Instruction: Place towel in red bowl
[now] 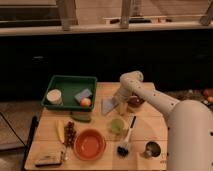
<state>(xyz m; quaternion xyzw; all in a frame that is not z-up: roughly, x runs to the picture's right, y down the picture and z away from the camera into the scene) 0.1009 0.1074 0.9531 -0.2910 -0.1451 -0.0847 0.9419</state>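
Observation:
The towel (pixel 108 106) is a small pale grey-blue cloth at the middle of the wooden table, just right of the green tray. My gripper (pixel 120 103) reaches down from the white arm (pixel 150 97) and sits at the towel's right edge, touching or very close to it. The red bowl (pixel 90 144) is wide, shallow and orange-red. It stands near the table's front edge, to the front left of the towel, and looks empty.
A green tray (pixel 64 83) at the back left holds a light-blue block (pixel 83 94), a white round item (pixel 53 96) and an orange fruit (pixel 86 102). A green cup (pixel 117 126), a brush (pixel 125 142), a metal cup (pixel 151 149), a banana (pixel 60 131) and grapes (pixel 70 134) lie around the bowl.

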